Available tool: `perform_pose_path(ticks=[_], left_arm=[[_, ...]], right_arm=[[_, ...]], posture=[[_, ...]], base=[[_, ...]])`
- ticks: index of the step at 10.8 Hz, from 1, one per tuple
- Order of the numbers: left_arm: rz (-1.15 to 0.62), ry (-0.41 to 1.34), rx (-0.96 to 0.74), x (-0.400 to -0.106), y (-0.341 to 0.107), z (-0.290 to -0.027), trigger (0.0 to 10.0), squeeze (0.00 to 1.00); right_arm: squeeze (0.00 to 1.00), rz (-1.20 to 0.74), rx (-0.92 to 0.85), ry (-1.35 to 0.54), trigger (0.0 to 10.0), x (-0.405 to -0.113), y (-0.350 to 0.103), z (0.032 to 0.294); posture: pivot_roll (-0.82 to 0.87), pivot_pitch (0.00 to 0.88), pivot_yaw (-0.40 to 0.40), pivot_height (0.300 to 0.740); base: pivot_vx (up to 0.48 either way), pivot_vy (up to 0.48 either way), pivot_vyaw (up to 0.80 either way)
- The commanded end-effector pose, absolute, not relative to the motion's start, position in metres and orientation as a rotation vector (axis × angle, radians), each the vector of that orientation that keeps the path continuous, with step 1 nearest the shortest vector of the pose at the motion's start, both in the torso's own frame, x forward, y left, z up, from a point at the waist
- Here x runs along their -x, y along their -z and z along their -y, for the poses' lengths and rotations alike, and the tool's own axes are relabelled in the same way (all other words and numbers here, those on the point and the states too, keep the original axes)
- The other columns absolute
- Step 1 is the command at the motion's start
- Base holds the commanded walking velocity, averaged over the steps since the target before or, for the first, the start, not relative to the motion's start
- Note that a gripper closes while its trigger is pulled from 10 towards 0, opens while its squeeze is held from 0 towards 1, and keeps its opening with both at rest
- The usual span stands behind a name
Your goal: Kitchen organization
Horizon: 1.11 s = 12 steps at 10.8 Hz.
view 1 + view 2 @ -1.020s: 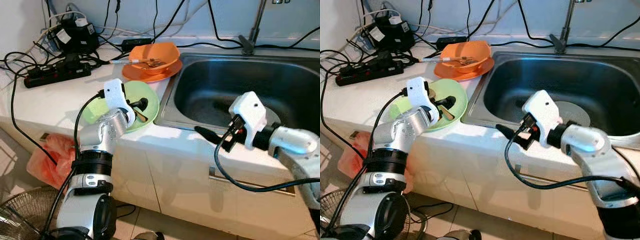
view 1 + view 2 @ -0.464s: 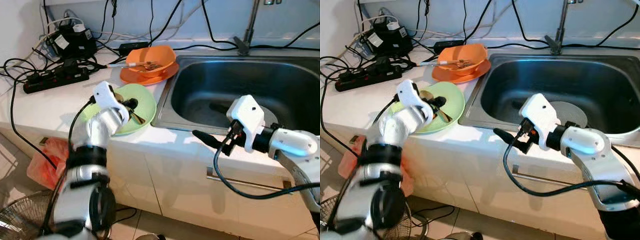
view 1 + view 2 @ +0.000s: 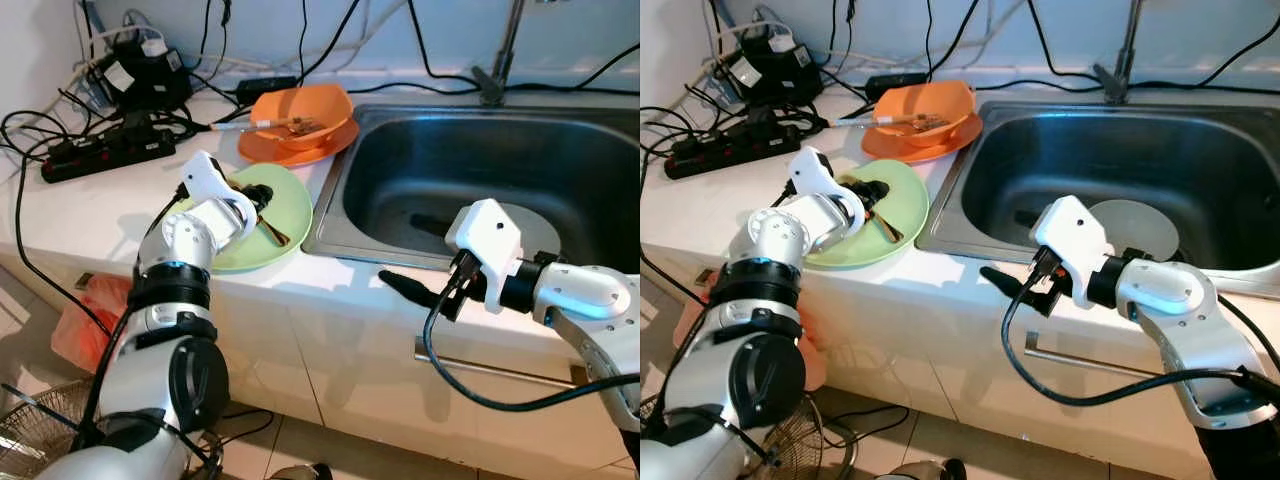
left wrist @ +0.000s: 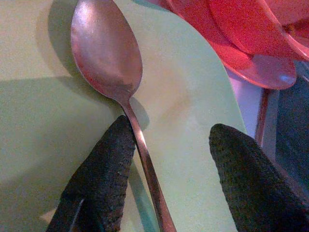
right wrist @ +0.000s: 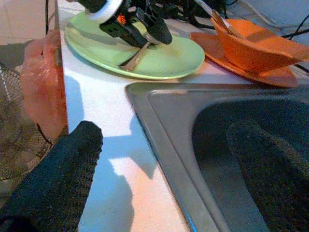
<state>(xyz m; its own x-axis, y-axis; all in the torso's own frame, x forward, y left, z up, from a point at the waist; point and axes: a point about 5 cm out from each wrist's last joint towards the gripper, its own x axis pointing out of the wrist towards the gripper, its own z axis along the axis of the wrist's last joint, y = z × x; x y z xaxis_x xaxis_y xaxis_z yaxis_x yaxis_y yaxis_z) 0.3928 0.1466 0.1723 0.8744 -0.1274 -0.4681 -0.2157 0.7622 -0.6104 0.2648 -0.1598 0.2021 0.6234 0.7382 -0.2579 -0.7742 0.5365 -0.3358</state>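
White surface (image 3: 100,200): your left tool (image 4: 164,159) was spread around spoon (image 4: 108,67) handle on green plate (image 3: 290,215); right tool (image 5: 183,159) spread over sink (image 3: 480,170) edge.

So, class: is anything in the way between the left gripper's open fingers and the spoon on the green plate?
Nothing visible. The left gripper straddles the spoon handle on the green plate, fingers open on either side.

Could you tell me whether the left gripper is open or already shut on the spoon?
Open. The left gripper has its fingers spread over the green plate, and the spoon handle lies between them beside one finger.
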Motion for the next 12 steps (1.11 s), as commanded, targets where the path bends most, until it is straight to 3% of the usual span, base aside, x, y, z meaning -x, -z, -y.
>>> perform_pose_path(ticks=[1,12], left_arm=[[-0.656,-0.102,0.703,-0.384,-0.142,-0.146,0.0,0.0],[-0.649,-0.166,0.661,-0.378,-0.133,-0.159,0.0,0.0]], right_arm=[[0.0,-0.085,0.453,-0.93,10.0,-0.26,-0.201,0.156],[0.0,-0.084,0.458,-0.923,10.0,-0.261,-0.197,0.155]], posture=[[0.05,0.088,0.146,0.74],[0.06,0.082,0.153,0.74]], base=[[0.0,0.0,0.0],[0.0,0.0,0.0]])
